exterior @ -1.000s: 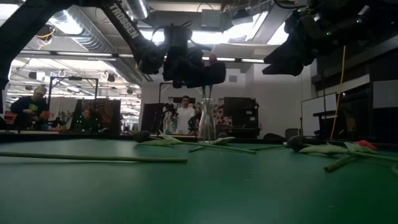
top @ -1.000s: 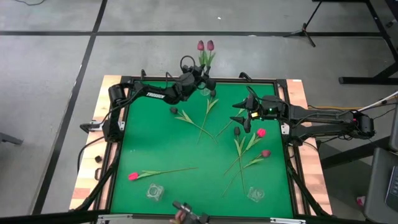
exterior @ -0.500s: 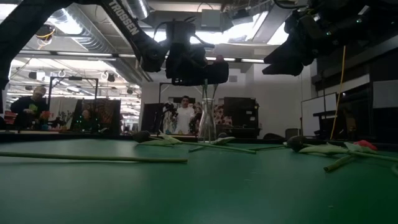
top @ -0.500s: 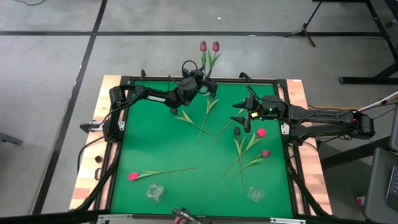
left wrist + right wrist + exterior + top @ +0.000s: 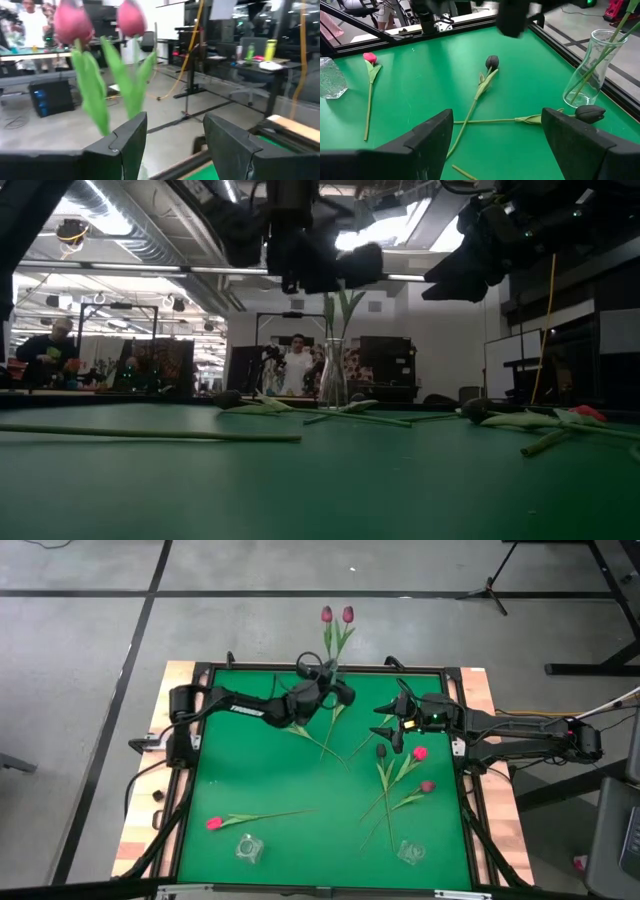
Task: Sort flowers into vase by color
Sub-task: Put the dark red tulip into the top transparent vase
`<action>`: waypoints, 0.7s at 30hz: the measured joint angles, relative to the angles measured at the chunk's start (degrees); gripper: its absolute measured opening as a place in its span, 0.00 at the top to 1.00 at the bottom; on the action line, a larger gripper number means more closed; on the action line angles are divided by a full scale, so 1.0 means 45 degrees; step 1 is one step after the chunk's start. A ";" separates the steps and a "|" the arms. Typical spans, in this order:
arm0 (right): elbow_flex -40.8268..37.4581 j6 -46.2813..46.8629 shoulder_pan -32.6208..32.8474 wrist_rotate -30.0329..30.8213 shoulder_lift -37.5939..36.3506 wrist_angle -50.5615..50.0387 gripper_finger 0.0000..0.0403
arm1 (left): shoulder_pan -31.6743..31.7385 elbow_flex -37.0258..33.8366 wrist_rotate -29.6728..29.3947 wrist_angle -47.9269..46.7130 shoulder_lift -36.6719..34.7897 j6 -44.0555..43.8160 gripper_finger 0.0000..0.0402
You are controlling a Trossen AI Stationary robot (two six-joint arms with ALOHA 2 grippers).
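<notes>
A clear glass vase [image 5: 590,75] stands at the table's far edge and holds two mauve tulips [image 5: 326,614] upright by their stems. My left gripper [image 5: 340,693] hangs open just near of the vase, level, with both tulip heads [image 5: 72,22] ahead of its empty fingers. My right gripper [image 5: 392,728] waits open above the table's right half. On the cloth lie dark tulips [image 5: 492,62] [image 5: 590,113] [image 5: 381,751], a pink-red tulip [image 5: 420,753], a mauve tulip [image 5: 428,786], and another pink-red tulip [image 5: 213,824] at the near left.
Two low glass vases [image 5: 249,848] [image 5: 411,853] stand by the near edge. A black frame [image 5: 300,667] rims the green cloth. Long stems cross in the table's middle [image 5: 330,745]. In the low view, people [image 5: 296,365] show in the room beyond the far edge.
My left gripper has drawn back from the vase toward the table's near edge and has risen a little. The two mauve tulips stay standing in the vase. My right arm has kept still.
</notes>
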 joint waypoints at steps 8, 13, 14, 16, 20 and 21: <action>0.0000 0.0529 0.0010 -0.1169 -0.0001 -0.0797 0.25 | -0.2028 0.0009 0.0579 -0.1067 -0.0643 -0.1066 0.52; -0.0002 0.0539 0.0141 -0.3398 -0.0001 -0.2684 0.25 | -0.3514 0.0014 0.0768 -0.1576 -0.0787 -0.1400 0.52; -0.0005 0.0532 0.0343 -0.3787 0.0001 -0.3035 0.25 | -0.3830 0.0014 0.0789 -0.1645 -0.0782 -0.1424 0.52; -0.0005 0.0405 0.1028 -0.4164 -0.0001 -0.3693 0.25 | -0.4401 0.0014 0.0789 -0.1884 -0.0782 -0.1703 0.52; -0.0014 0.0348 0.2959 -0.3854 -0.0001 -0.4406 0.25 | -0.5303 0.0014 0.0727 -0.2085 -0.0782 -0.2117 0.52; -0.0015 0.0358 0.3481 -0.3568 0.0001 -0.4556 0.25 | -0.5487 0.0014 0.0716 -0.2081 -0.0782 -0.2196 0.52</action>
